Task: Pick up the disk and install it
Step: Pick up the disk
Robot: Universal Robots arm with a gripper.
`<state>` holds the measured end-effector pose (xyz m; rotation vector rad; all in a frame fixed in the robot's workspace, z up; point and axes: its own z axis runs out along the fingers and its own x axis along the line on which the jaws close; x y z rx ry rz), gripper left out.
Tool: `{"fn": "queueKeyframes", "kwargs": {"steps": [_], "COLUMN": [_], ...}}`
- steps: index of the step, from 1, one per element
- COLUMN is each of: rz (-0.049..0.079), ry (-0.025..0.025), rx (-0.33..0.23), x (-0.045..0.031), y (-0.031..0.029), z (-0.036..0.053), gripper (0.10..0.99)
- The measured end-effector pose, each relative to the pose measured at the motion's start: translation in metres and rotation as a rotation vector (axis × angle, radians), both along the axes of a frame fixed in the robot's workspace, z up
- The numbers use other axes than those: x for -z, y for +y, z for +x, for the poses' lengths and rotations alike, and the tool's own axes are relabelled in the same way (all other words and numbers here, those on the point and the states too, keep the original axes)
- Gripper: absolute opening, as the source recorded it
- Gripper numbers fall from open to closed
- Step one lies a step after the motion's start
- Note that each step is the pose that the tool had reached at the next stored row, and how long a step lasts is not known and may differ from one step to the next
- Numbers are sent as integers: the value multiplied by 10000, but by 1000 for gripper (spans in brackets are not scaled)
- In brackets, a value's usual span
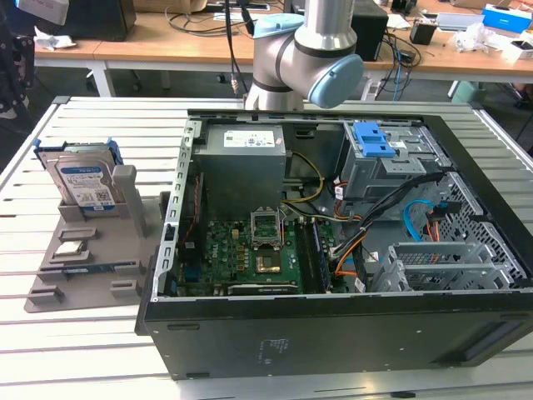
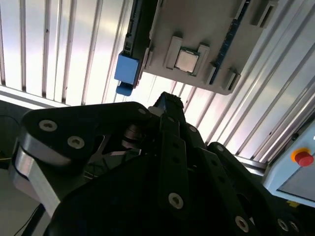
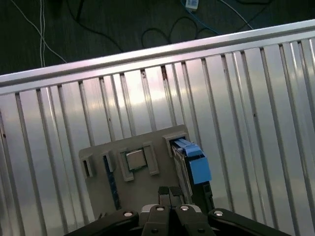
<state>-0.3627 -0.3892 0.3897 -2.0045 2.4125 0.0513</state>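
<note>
You are working over a ribbed metal worktop (image 1: 75,358) with long raised slats, in a room with wooden desks (image 1: 191,52) strewn with cables behind the arm (image 1: 308,50). In the first wrist view a dark floor (image 3: 98,24) with loose cords lies beyond the worktop's edge. An open computer case (image 1: 333,333) lies on its side in the middle of the worktop. A grey holder plate (image 1: 92,268) sits beside it, on the exterior view's left.

The disk (image 1: 83,179) stands on edge in a slot at the far end of that plate. Its labelled face is turned toward the exterior camera and leans back a little, and its long side seems to rise out of the slot (the lower end is hidden). In the first wrist view you see it (image 3: 189,160) edge-on, blue carrier uppermost, with the small processor chip (image 3: 135,160) just beside it.

Your claw (image 3: 170,192) hangs above the plate, well above the disk and apart from it, fingertips together and holding nothing.
</note>
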Motion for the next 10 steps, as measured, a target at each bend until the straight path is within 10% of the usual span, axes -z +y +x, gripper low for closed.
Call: {"fn": "queueKeyframes", "kwargs": {"steps": [10], "rz": [0], "ry": [0], "rx": [-938], "x": [0], "y": [0], "z": [0], "gripper": [106]}}
